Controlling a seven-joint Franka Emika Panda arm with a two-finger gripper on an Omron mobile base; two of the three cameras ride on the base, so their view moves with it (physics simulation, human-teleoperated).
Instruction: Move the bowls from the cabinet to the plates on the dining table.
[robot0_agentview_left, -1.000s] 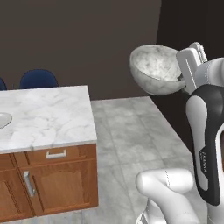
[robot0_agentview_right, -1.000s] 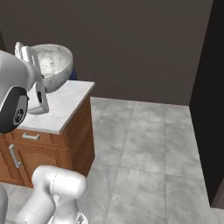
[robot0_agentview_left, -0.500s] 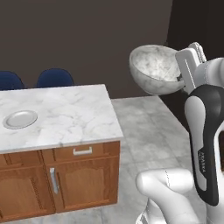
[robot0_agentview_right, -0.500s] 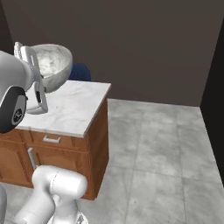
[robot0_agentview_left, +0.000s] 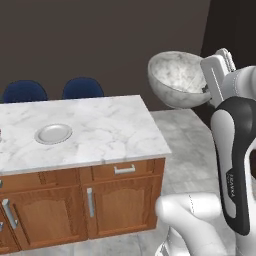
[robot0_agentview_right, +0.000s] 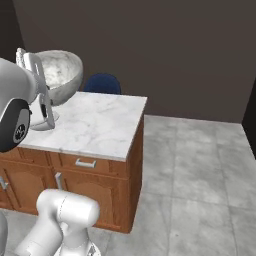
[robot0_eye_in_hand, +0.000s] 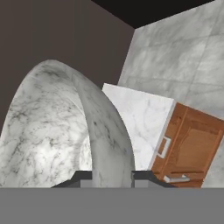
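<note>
You're carrying the marbled bowl (robot0_agentview_left: 180, 80) high beside the dining table (robot0_agentview_left: 100, 135), the gripper (robot0_eye_in_hand: 112, 177) clamped on its rim. Next it likely needs to go over the plate (robot0_agentview_left: 53, 133), well off to the left. Two blue chairs (robot0_agentview_left: 82, 88) sit behind the table; nothing blocks the way.

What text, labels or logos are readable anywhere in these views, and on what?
Small dark vertical lettering on the arm, left base view: too small to read.
Round dark badge on a joint of the arm, right base view: a logo, not legible.
No text on the marbled bowl, plate or dining table.
</note>
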